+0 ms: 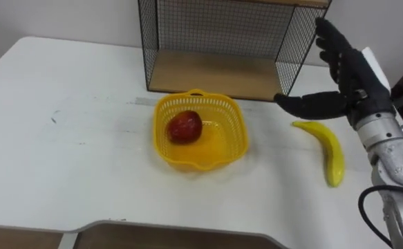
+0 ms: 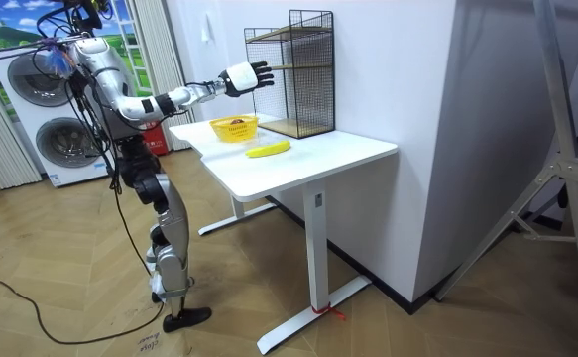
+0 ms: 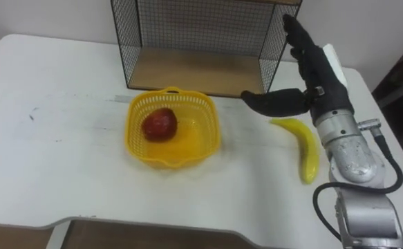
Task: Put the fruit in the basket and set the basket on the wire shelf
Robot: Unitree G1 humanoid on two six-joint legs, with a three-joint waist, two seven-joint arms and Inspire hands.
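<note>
A yellow plastic basket (image 1: 231, 122) stands on the white table (image 1: 70, 145), in front of the wire shelf (image 1: 222, 41). A red apple (image 1: 185, 126) lies inside it. A yellow banana (image 1: 329, 150) lies on the table to the basket's right. My right hand (image 1: 350, 72) hovers open above the banana's far end, fingers straight forward and thumb stretched toward the basket. In the room view I stand at the table's long front side with my right hand (image 2: 244, 77) held out over the basket (image 2: 234, 128) and banana (image 2: 268, 149).
The wire shelf (image 3: 194, 38) has a wooden floor board (image 3: 194, 72) level with the table and an upper board. A pale wall rises behind it. Washing machines (image 2: 36, 94) stand behind me in the room view.
</note>
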